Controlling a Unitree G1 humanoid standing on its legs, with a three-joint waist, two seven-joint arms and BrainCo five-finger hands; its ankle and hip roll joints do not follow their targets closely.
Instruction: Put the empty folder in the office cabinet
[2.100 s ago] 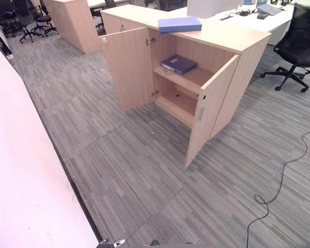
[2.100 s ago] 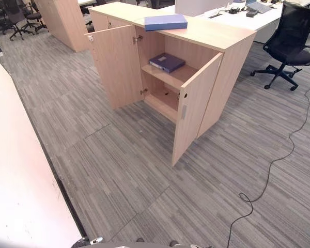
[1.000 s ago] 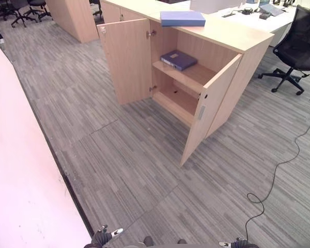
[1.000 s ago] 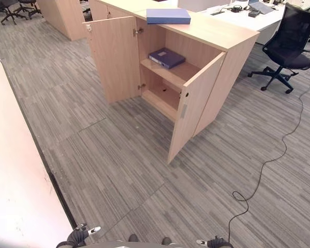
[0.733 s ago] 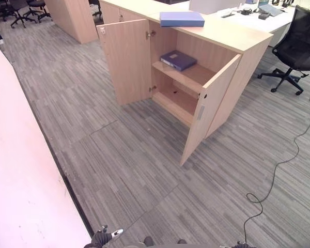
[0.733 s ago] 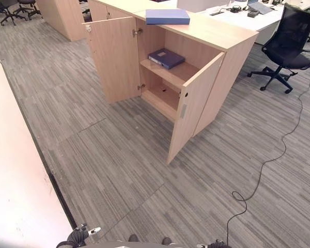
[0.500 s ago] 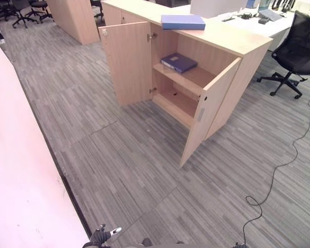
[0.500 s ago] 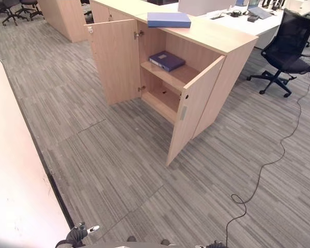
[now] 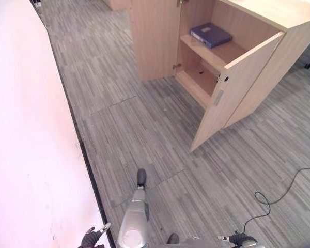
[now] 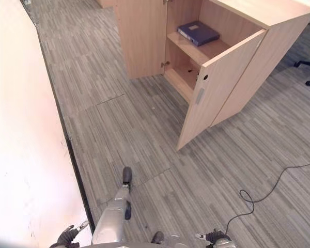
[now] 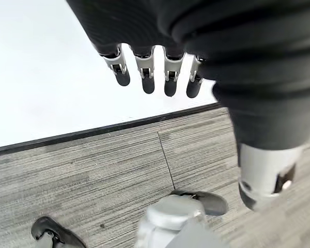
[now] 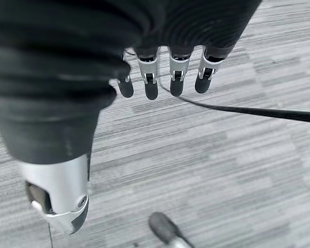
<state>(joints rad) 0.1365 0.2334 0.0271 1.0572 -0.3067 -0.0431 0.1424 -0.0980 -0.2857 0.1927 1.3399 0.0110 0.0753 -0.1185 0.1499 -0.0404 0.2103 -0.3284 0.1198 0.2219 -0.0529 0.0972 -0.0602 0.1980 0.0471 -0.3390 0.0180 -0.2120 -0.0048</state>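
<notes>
A blue folder lies flat on the upper shelf inside the office cabinet, toward the back of the shelf. The cabinet is light wood and stands on grey striped carpet. Both of its doors hang open: the left door is swung wide to the side, and the right door juts out toward the room, its lower corner resting near the carpet. Below the shelf, the bottom compartment looks empty.

A pale wall runs along the left, meeting the carpet at a dark baseboard.

The left hand hangs low beside the wall, well apart from the cabinet, its fingers straight and slightly spread, holding nothing. The right hand hangs low over the carpet on the other side, fingers likewise straight and apart, also holding nothing.
</notes>
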